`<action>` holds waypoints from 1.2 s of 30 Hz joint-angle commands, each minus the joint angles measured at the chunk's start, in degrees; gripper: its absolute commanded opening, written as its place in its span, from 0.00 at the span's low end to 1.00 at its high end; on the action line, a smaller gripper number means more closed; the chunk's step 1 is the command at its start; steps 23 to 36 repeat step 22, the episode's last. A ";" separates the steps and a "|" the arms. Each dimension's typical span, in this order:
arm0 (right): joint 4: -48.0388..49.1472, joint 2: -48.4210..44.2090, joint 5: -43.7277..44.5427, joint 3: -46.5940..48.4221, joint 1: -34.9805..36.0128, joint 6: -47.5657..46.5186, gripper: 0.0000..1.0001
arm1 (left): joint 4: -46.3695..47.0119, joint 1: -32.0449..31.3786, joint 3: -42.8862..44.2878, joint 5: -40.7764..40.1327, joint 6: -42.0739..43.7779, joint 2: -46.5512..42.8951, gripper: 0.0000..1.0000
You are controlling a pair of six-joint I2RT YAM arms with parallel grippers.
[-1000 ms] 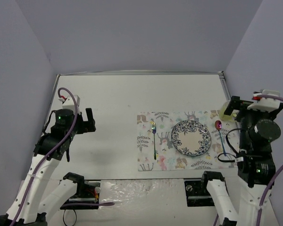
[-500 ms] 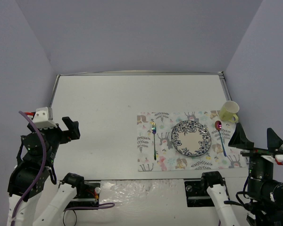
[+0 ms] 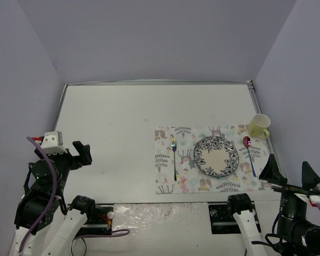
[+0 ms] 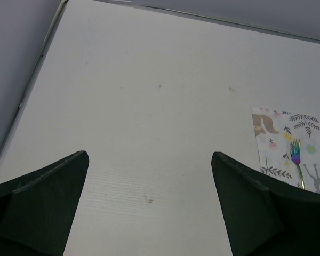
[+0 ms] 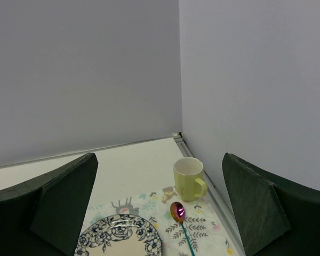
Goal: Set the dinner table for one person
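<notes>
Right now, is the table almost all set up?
Looks finished. On the animal-print cloth mat sits the blue-patterned round plate, the rainbow metal fork to its left, the pink-bowled spoon to its right, the pale yellow mug by the far right corner. In hand: nothing; the left claw and right claw are open, empty. Nothing obvious remains.

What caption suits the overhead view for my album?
Dinner setting: fork, plate, spoon on printed mat, yellow cup nearby; left gripper and right gripper open.

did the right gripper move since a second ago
Yes. A second ago the right gripper was beside the yellow cup. It has since pulled back toward the near edge of the dinner table, open, and the cup stands where it was.
</notes>
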 commanded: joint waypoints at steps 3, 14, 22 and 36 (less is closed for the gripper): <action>2.22 0.10 6.03 -0.49 0.39 0.79 1.00 | 5.47 0.30 -3.10 -2.71 1.00 -1.35 0.97; 2.39 0.10 6.55 -0.55 0.62 1.04 1.00 | 7.88 0.30 -7.24 -2.09 0.68 -1.35 0.97; 2.39 0.19 6.24 -0.65 0.73 1.23 1.00 | 7.28 0.30 -7.15 -1.14 0.58 0.51 0.97; 2.39 0.19 6.24 -0.65 0.73 1.23 1.00 | 7.28 0.30 -7.15 -1.14 0.58 0.51 0.97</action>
